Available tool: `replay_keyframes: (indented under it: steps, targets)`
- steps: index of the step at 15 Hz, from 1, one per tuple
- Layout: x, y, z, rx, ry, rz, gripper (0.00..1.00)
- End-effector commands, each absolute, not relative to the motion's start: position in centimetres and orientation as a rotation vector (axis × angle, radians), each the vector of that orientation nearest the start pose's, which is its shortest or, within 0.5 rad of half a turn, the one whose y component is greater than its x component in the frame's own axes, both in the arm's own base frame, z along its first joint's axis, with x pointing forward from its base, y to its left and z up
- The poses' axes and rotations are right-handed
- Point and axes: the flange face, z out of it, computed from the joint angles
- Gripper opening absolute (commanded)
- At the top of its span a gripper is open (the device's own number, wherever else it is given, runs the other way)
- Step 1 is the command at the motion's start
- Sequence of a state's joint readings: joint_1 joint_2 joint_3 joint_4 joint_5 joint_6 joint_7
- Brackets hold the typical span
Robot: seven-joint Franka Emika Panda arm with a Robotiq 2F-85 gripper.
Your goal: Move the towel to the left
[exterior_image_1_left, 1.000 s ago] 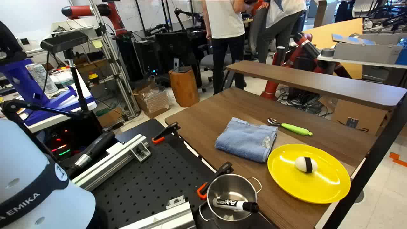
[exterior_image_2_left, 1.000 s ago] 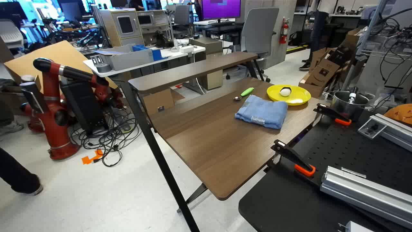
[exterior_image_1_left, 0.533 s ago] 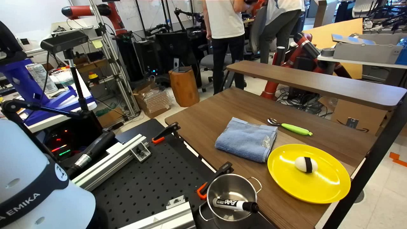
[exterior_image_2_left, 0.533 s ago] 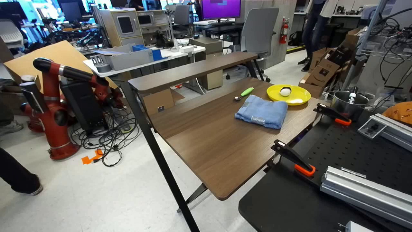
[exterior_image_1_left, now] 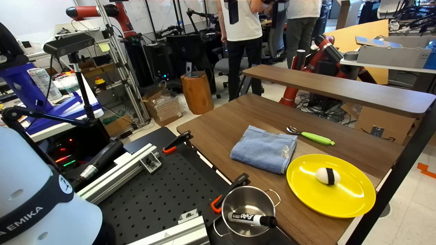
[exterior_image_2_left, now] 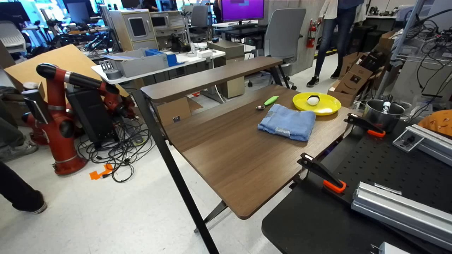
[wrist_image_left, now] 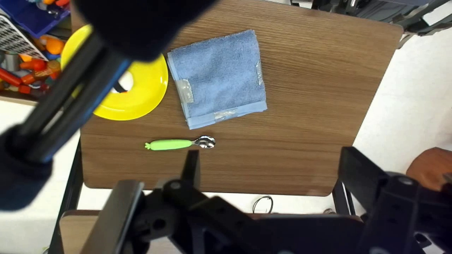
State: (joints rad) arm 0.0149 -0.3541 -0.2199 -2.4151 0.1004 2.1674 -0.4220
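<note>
The towel is a folded, roughly square blue cloth lying flat on the brown table. It shows in both exterior views [exterior_image_1_left: 264, 149] [exterior_image_2_left: 287, 121] and at the upper middle of the wrist view [wrist_image_left: 219, 77]. Its edge lies close beside the yellow plate. My gripper [wrist_image_left: 270, 151] is open in the wrist view, its fingers wide apart with nothing between them. It is high above the table and apart from the towel. Its fingertips [exterior_image_1_left: 256, 21] show at the top edge of an exterior view.
The yellow plate [exterior_image_1_left: 306, 194] holds a white egg-like thing with a black band [exterior_image_1_left: 327, 176]. A green-handled spoon [exterior_image_1_left: 316, 137] lies behind the towel. A metal pot [exterior_image_1_left: 231, 197] with a marker stands in front. A raised shelf [exterior_image_1_left: 333, 86] runs along the table's back; clamps [exterior_image_2_left: 321, 173] grip the black pegboard's edge.
My gripper's fingers have come down into the top of an exterior view, where they did not show before. The towel, plate and spoon have not moved. People in the background have shifted.
</note>
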Motion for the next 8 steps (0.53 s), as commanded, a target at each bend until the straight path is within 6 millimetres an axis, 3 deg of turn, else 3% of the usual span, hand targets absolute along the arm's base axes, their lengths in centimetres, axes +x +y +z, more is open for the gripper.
replay_keyframes:
  steps: [1, 8]
  targets:
    - [46.0, -8.1, 42.1, -2.973, -0.185, -0.196, 1.00]
    - [49.2, -7.7, 33.8, -2.927, -0.003, -0.101, 1.00]
